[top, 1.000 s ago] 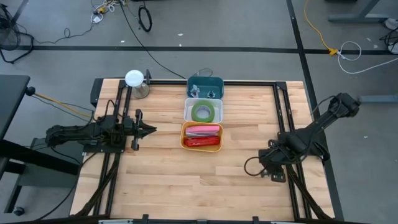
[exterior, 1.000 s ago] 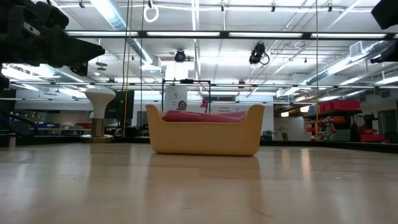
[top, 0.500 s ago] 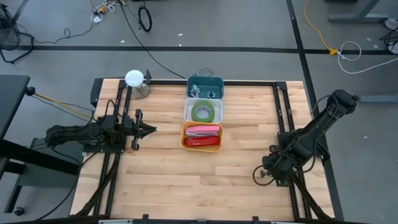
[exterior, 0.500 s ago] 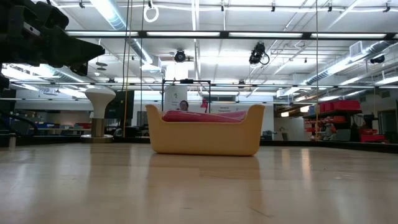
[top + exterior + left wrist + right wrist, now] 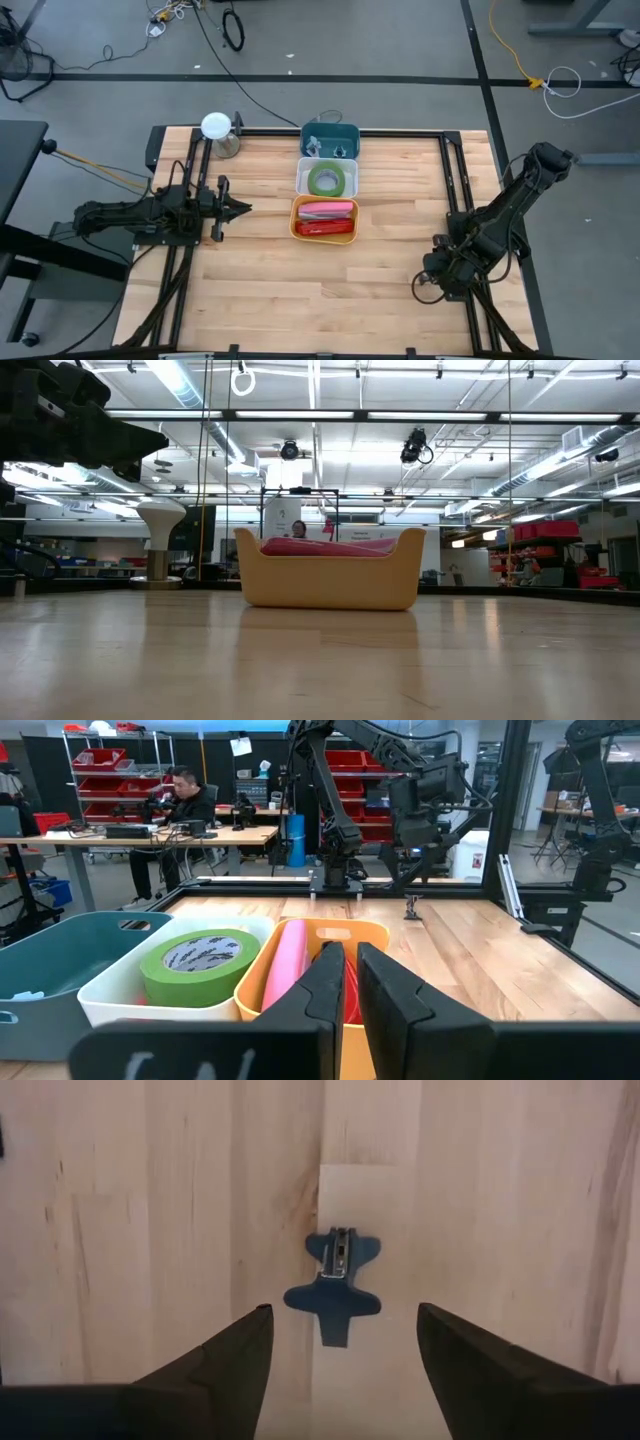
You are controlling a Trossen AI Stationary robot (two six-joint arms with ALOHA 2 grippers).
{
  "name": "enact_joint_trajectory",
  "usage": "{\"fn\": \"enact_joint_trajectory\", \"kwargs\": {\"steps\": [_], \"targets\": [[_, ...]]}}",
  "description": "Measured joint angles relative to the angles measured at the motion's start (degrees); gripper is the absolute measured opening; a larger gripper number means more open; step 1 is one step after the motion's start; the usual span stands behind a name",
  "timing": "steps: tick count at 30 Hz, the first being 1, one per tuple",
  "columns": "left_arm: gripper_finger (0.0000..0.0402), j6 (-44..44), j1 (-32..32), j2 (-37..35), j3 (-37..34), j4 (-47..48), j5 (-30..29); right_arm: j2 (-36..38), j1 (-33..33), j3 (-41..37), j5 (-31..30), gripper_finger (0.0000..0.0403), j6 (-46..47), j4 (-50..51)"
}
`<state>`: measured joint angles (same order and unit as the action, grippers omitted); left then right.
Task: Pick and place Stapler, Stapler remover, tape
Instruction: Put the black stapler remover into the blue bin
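Right tool [image 5: 340, 1342] has swung back toward the near right of the tabletop [image 5: 260, 290]; it now hangs spread over the blue staple remover [image 5: 334, 1283], not touching: pickup looks next. Left tool [image 5: 345, 982] waits pressed together beside the bins; green tape [image 5: 326, 180] in the white bin [image 5: 302, 178].

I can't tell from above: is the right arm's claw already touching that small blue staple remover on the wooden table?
Apart. In the right wrist view the small blue staple remover lies on the wooden table between the right gripper's open fingers, bare wood either side.
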<state>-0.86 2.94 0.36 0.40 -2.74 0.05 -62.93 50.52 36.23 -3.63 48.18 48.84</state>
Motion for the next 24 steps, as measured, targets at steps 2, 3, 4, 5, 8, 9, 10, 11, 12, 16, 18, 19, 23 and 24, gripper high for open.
{"fn": "enact_joint_trajectory", "kwargs": {"steps": [2, 3, 4, 5, 8, 9, 10, 11, 12, 16, 18, 19, 23, 24], "targets": [[0.0037, 0.0, 0.0, 0.0, 0.0, 0.0, 0.0, 0.0, 0.0, -0.1, 0.0, 0.0252, 0.0, -0.1], [0.0037, 0.0, 0.0, 0.0, 0.0, 0.0, 0.0, 0.0, 0.0, -0.3, 0.0, 0.0258, -0.1, -0.6], [0.0037, 0.0, 0.0, 0.0, 0.0, 0.0, 0.0, -0.1, 0.0, -0.8, 0.0, 0.0263, -0.3, -1.1], [0.0037, 0.0, 0.0, 0.0, 0.0, 0.0, 0.0, -0.1, 0.0, -1.3, 0.1, 0.027, -0.5, -1.6], [0.0037, 0.0, 0.0, 0.0, 0.0, 0.0, 0.0, -0.1, 0.2, -2.7, 0.0, 0.0294, -0.6, -3.5], [0.0037, 0.0, 0.0, 0.0, 0.0, 0.0, 0.0, -0.1, 0.3, -3.0, 0.0, 0.0302, -0.6, -4.0], [0.0037, 0.0, 0.0, 0.0, 0.0, 0.0, 0.0, -0.1, 0.4, -3.4, -0.3, 0.0309, -0.7, -4.8], [0.0037, 0.0, 0.0, 0.0, 0.0, 0.0, 0.0, -0.1, 0.6, -3.7, -0.5, 0.0316, -0.9, -5.6], [0.0037, 0.0, 0.0, 0.0, 0.0, 0.0, 0.0, -0.1, 0.8, -4.0, -0.8, 0.0322, -1.1, -6.8], [0.0037, 0.0, 0.0, 0.0, 0.0, 0.0, 0.0, -0.1, 1.6, -5.4, -1.5, 0.0339, -1.1, -10.3], [0.0037, 0.0, 0.0, 0.0, 0.0, 0.0, 0.0, -0.1, 1.8, -6.0, -1.5, 0.0341, -1.0, -10.6], [0.0037, 0.0, 0.0, 0.0, 0.0, 0.0, 0.0, -0.1, 1.8, -6.4, -1.5, 0.0341, -0.7, -10.5], [0.0037, 0.0, 0.0, 0.0, 0.0, 0.0, 0.0, -0.1, 1.8, -8.2, -1.5, 0.0334, 0.9, -10.5], [0.0037, 0.0, 0.0, 0.0, 0.0, 0.0, 0.0, -0.1, 1.8, -8.5, -1.5, 0.0331, 0.9, -10.5]]}}
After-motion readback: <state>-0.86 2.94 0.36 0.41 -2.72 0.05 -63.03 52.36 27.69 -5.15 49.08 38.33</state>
